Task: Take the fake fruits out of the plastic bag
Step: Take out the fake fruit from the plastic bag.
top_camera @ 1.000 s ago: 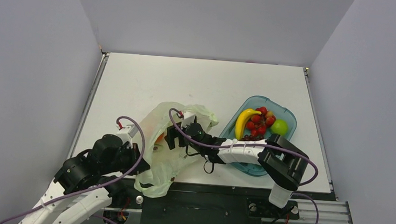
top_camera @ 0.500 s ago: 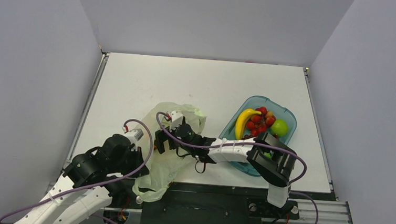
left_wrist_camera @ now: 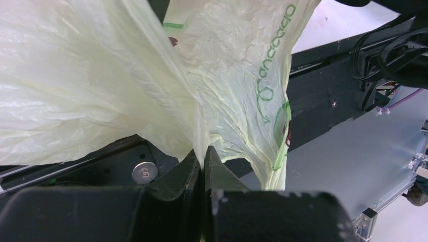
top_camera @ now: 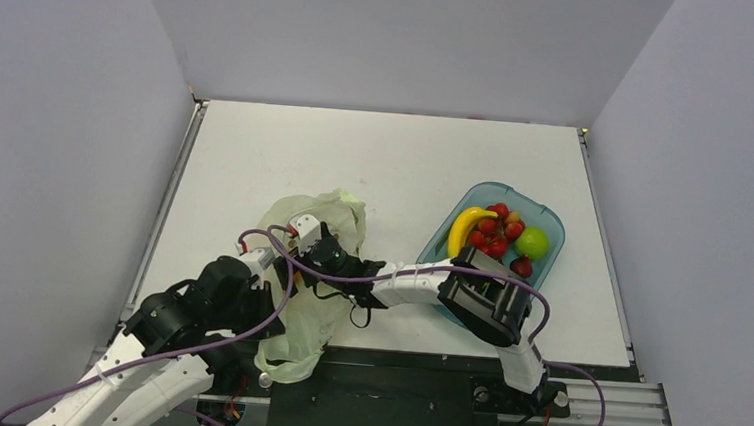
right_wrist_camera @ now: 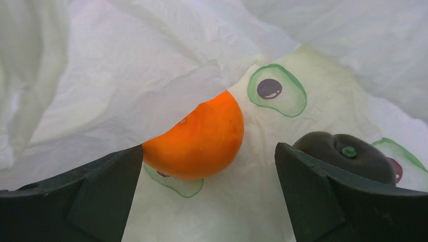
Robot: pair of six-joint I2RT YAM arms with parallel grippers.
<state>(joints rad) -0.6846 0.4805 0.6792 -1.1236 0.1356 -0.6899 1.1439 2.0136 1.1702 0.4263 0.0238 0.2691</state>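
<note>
- Left tool (left_wrist_camera: pixel 202 160) clenched on a fold of the plastic bag (left_wrist_camera: pixel 96 85).
- Right tool (right_wrist_camera: pixel 208 151) spread wide inside the bag, round orange fruit (right_wrist_camera: pixel 199 136) between its fingers.
- Bag lies near-left on the surface (top_camera: pixel 377 153).

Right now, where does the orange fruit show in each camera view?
Top external: not clearly visible; the right tool covers it inside the plastic bag.
Left wrist: not in it.
Right wrist: orange fruit centre-left, between the open fingers.
Shared landmark: the plastic bag, in all three.
</note>
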